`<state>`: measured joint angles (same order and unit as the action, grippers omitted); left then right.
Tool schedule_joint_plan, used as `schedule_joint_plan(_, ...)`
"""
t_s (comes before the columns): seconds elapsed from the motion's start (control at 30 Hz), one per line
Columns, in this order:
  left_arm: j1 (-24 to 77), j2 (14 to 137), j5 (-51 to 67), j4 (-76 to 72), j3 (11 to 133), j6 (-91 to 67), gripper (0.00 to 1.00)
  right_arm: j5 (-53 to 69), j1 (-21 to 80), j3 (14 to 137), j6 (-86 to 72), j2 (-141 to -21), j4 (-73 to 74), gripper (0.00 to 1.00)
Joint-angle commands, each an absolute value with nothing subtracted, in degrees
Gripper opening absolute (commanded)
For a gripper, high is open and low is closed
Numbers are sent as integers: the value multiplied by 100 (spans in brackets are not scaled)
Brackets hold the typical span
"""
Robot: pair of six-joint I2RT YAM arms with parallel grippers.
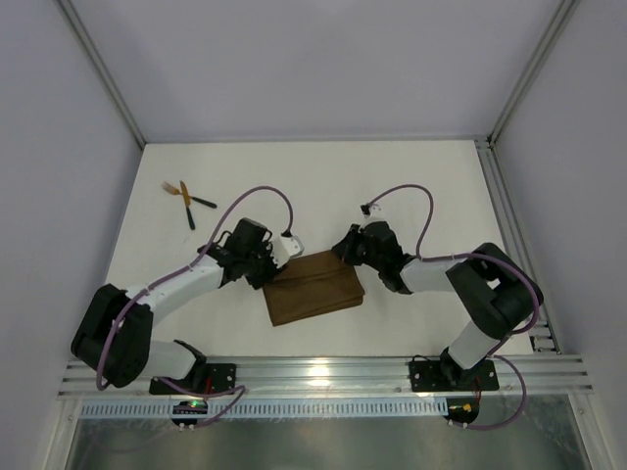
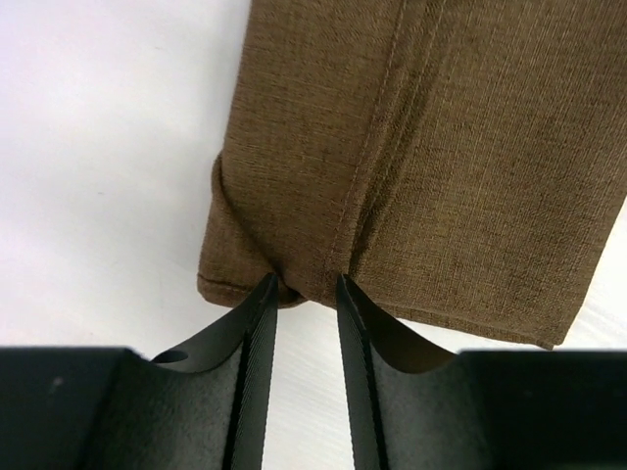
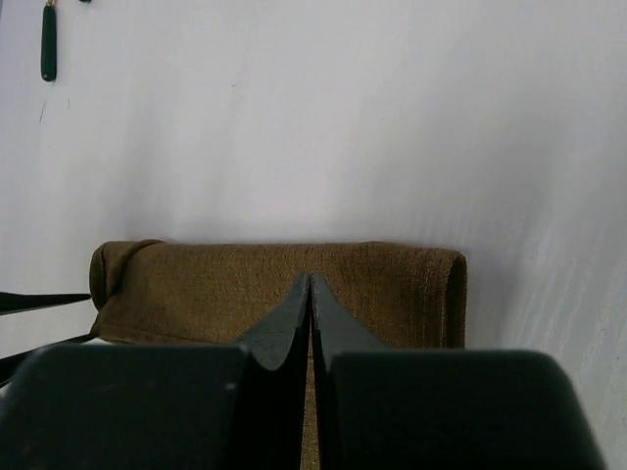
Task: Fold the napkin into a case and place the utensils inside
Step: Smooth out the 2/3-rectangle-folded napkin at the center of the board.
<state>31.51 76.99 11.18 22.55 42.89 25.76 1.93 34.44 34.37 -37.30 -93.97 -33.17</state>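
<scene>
The napkin [image 1: 313,292] lies folded into a flat brown oblong on the surface [image 1: 392,186], slightly skewed, just ahead of the two arm bases and between the tools. In the left wrist view a stitched hem runs along its upper layer, so at least one flap is laid over another. It looks wider than a snug pocket should be, and I judge the folding part still under way rather than finished.

The left tool [image 2: 306,289] sits at the napkin's left end, its jaws spread a little. The tips touch the rounded folded edge on either side of a small bulge of cloth, with bare surface showing in the gap behind them. That looks like a loose bracket on the fold rather than a firm pinch.

The right tool [image 3: 311,279] is at the far right corner, its jaws pressed together with nothing visible between them. The joined tips come down on top of the cloth near its far edge. That placement probably serves to pin the layers flat, so the fold does not spring open while the other end is handled.

The utensils [image 1: 186,201] lie crossed at the far left of the surface, well apart from the napkin and both tools. Loading them is not yet begun.
</scene>
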Motion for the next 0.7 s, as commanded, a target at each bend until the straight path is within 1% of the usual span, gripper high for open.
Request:
schedule_joint_plan(0.0, 3225, 7971, 1222, 2417, 4281, 2566, 31, 378, 3551, 3542, -3533, -9193, -3208, 5)
schedule_joint_plan(0.1, 3296, 8191, 1187, 2356, 4166, 2593, 29, 475, 3551, 3340, -3621, -9185, -3331, 5)
schedule_joint_plan(0.23, 3410, 8340, 1020, 2286, 4052, 2663, 29, 510, 3551, 3129, -3613, -9193, -3375, 5)
schedule_joint_plan(0.33, 3419, 8358, 1011, 2224, 4017, 2663, 29, 1009, 3551, 2884, -3455, -9054, -3962, 5)
schedule_joint_plan(0.37, 3419, 8367, 1028, 2215, 4017, 2654, 28, 1228, 3551, 2726, -3263, -8940, -4399, 8)
schedule_joint_plan(0.43, 3419, 8350, 1055, 2215, 4008, 2637, 28, 1625, 3560, 2628, -2972, -8334, -4482, 13)
schedule_joint_plan(0.47, 3419, 8324, 1072, 2224, 4008, 2645, 28, 1756, 3560, 2567, -2483, -8071, -4352, 18)
schedule_joint_plan(0.5, 3419, 8323, 1072, 2224, 3990, 2654, 28, 2001, 3560, 2566, -2183, -7781, -4185, 22)
schedule_joint_plan(0.53, 3419, 8315, 1055, 2206, 3982, 2663, 28, 2152, 3568, 2645, -1814, -7195, -3931, 25)
schedule_joint_plan(0.57, 3419, 8314, 1063, 2189, 3964, 2672, 28, 2284, 3577, 2724, -1428, -6911, -3250, 29)
schedule_joint_plan(0.6, 3419, 8314, 1063, 2171, 3938, 2689, 27, 2363, 3595, 2812, -554, -6647, -2834, 34)
schedule_joint_plan(0.63, 3419, 8323, 1081, 2145, 3920, 2689, 27, 2521, 3612, 2934, -101, -6175, -2378, 36)
schedule_joint_plan(0.67, 3419, 8332, 1098, 2110, 3920, 2689, 27, 2540, 3665, 3170, 434, -5961, -1538, 36)
